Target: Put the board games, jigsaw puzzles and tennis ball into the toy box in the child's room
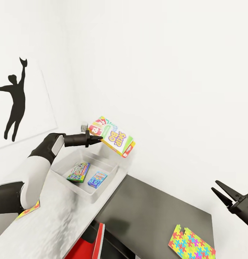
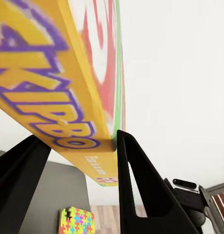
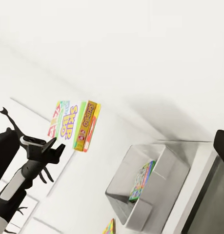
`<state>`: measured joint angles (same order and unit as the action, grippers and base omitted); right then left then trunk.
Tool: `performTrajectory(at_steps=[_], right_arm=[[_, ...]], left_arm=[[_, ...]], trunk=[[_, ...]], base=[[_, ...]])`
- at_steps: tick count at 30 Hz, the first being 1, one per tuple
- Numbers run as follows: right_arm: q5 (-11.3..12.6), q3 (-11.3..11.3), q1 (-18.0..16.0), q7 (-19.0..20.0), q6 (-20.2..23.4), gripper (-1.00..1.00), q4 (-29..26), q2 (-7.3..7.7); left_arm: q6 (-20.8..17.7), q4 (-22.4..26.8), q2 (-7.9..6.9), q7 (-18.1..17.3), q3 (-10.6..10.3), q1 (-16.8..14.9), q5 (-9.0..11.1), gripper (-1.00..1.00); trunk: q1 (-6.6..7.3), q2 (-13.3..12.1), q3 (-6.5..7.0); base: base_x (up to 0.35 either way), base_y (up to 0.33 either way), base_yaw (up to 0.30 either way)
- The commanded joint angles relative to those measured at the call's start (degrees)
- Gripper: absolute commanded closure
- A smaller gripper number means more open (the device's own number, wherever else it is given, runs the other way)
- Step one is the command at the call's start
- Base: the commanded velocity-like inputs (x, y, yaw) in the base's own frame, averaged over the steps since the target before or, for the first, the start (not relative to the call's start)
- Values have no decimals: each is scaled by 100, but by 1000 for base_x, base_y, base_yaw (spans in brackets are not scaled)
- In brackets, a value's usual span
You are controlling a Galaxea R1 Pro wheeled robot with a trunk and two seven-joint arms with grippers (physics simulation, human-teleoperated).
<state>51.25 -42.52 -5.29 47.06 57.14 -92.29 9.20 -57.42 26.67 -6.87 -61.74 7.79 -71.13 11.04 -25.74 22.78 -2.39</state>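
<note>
STEP: 3rd board game [image 1: 115,136] clamped in left tool [image 1: 96,139], above toy box [image 1: 62,166] at 12 o'clock | BOX: 2 games inside | RIGHT TOOL [image 1: 220,191]: spread, empty | NEXT: lower, release

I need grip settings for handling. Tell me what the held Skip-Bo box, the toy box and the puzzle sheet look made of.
Skip-Bo box: seemingly printed cardboard with a slight sheen; flat faces, crisp edges.
Toy box: probably smooth moulded plastic, light grey, with sloping walls and a rounded rim.
Puzzle sheet: thin and matte, perhaps card or foam; interlocking coloured pieces. The render leaves it open.
</note>
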Motion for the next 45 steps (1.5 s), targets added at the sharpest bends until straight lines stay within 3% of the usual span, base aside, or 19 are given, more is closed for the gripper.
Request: performTrajectory(at_steps=[1,6,10,14,16,21,28,36,43,45], right_arm=[[-21,-5,-7,11,14,-100,0,0],[-42,10,-7,-24,29,-100,0,-1],[-80,298,-9,-294,69,-100,-4,14],[-75,446,-7,-540,192,-100,-1,56],[-73,517,-14,-574,286,-100,0,78],[-37,558,-6,-547,286,-100,-7,104],[5,545,-6,-523,286,-100,-4,116],[24,551,-7,-514,286,-100,0,117],[25,551,-1,-514,286,-100,0,117],[25,551,0,-514,286,-100,0,117]], left_arm=[[-24,-4,-36,-29,13,-6,-10,100],[-23,-4,-218,-18,10,-6,-13,100],[-30,-7,-367,40,14,-6,-21,100],[-52,-31,-418,135,20,-6,-34,100],[-51,-59,-425,388,25,-15,-39,100],[-1,-81,-408,1598,45,-45,-16,100],[319,-91,-401,2239,48,-52,0,100],[358,-91,-432,2328,36,-65,2,100],[325,-93,-766,2251,35,-76,11,100],[327,-98,-803,2248,33,-76,11,100]], trunk=[[-4,13,-14],[-4,13,-14],[-4,13,-14],[-4,13,-14],[-4,13,-14],[-4,13,-14],[-4,13,-14],[-4,13,-14],[-4,13,-14],[-4,13,-14]], base=[[0,0,0],[0,0,0],[0,0,0],[0,0,0],[0,0,0],[0,0,0],[0,0,0],[0,0,0],[0,0,0],[0,0,0]])
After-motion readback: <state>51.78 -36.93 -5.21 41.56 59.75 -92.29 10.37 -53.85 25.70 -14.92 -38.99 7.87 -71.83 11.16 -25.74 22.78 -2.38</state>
